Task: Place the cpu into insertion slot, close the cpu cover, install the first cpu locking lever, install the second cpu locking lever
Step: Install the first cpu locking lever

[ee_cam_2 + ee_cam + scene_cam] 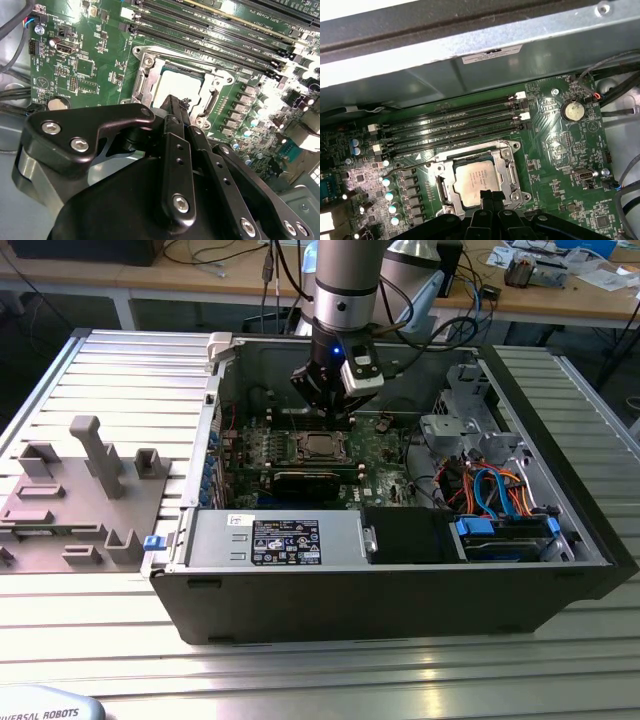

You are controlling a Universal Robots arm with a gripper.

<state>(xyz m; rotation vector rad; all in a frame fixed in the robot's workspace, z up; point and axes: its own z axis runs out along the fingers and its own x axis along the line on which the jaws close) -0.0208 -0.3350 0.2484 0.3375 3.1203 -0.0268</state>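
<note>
The board (555,150) is green, speckled with small silver parts. The cpu (476,177) top is pale silver-grey inside a shiny silver cover (512,172). The memory slots (450,127) are black with white end clips. The gripper (172,107) is black with silver screws. In the exterior view, blue and orange cables (500,485) lie at its right.

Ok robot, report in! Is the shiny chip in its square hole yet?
Gripper shut, tips over socket edge. Cpu seated in insertion slot, cpu cover down. Nothing in the way.

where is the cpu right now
The small square silver-topped cpu sits in the metal-rimmed insertion slot on the green motherboard, beside the long black memory slots, with the black end effector just above its edge.
</note>
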